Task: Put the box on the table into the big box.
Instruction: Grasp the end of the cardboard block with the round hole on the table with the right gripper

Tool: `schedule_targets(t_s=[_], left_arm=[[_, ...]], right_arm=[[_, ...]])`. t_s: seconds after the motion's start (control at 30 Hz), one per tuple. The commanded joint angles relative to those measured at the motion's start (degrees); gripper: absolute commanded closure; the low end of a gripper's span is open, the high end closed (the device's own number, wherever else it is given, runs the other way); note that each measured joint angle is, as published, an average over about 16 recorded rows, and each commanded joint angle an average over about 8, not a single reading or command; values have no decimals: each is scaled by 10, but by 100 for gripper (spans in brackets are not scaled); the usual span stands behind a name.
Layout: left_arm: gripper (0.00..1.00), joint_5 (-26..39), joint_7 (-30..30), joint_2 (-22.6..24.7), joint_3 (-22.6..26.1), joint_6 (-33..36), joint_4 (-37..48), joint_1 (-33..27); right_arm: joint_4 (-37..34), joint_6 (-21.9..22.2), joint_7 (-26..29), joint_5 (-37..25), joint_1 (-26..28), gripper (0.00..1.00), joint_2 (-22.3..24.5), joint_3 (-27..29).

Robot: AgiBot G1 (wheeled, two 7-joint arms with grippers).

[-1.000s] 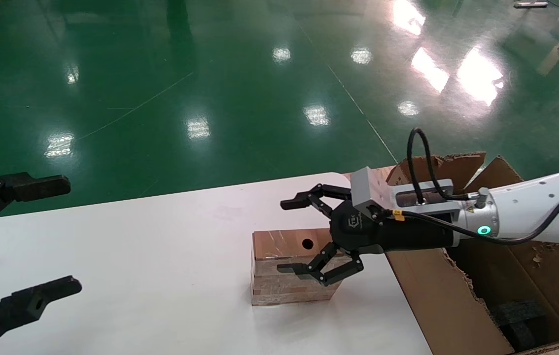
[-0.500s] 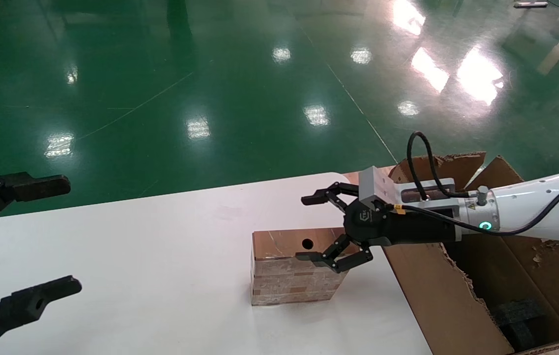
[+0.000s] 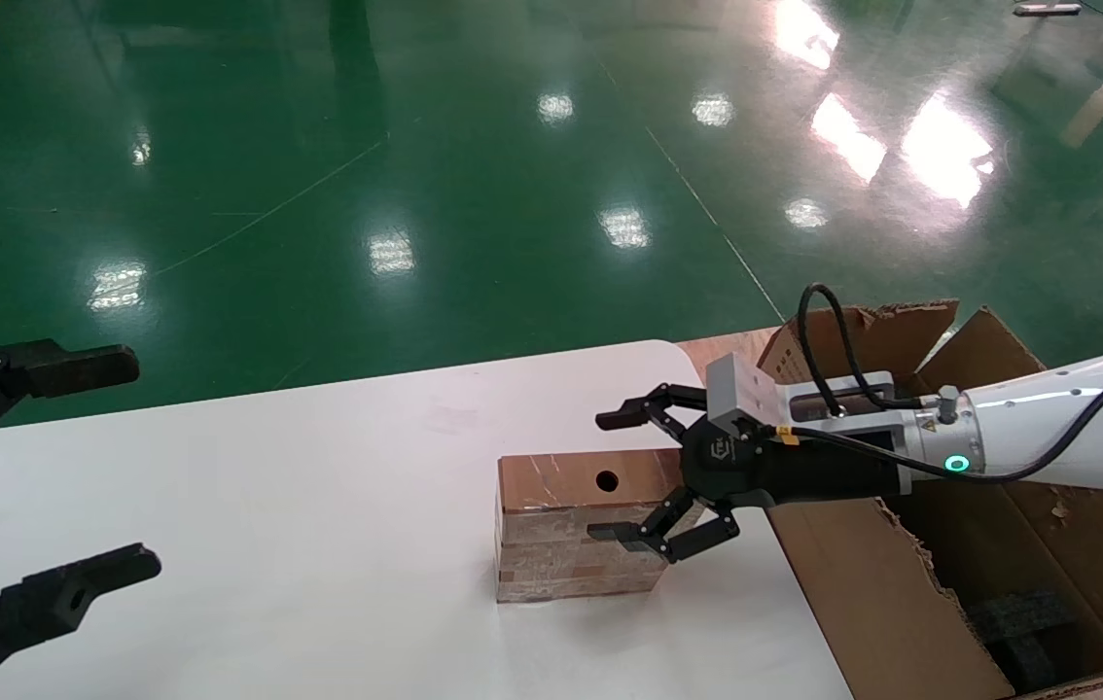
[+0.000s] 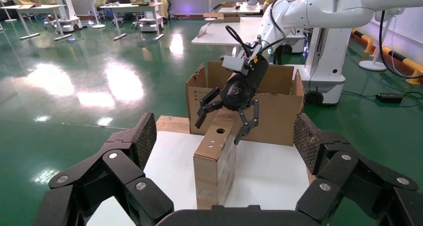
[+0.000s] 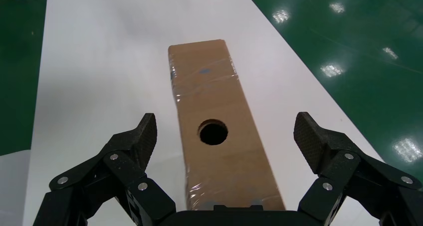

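The small taped brown box [image 3: 571, 525] stands on its long edge on the white table [image 3: 269, 506], its round black hole facing up. It also shows in the right wrist view [image 5: 219, 131] and the left wrist view [image 4: 214, 156]. My right gripper [image 3: 615, 476] is open and straddles the box's right end, one finger behind it and one in front, not touching. In the right wrist view the fingertips [image 5: 144, 131] stand wide on both sides of the box top. The big box [image 3: 950, 583] stands just right of the table. My left gripper [image 3: 94, 467] is open at the far left.
Black foam [image 3: 1028, 622] lies in the carton's bottom. Its ragged near wall [image 3: 863, 583] meets the table's right edge. Green floor lies beyond the table's far edge. In the left wrist view another robot [image 4: 329, 46] and tables stand behind the carton.
My right gripper has pulled back to the right along the box and come down a little, its fingers still open around the box's right end. The box and the left arm have not moved.
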Motion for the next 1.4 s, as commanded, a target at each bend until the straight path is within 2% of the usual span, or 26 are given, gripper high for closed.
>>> schedule_targets(t_s=[0.03,0.8,1.3,1.33,1.4], left_arm=[[0,0,0,0,0,0,0,0],[0,0,0,0,0,0,0,0],[0,0,0,0,0,0,0,0],[0,0,0,0,0,0,0,0],[0,0,0,0,0,0,0,0]], right_arm=[[2,0,1,6,-1,0,2,-7],[11,0,-3,62,10,0,19,-83],[8,1,-2,70,10,0,21,-87],[8,1,-2,70,10,1,20,-87],[9,1,-2,69,10,17,20,-86]])
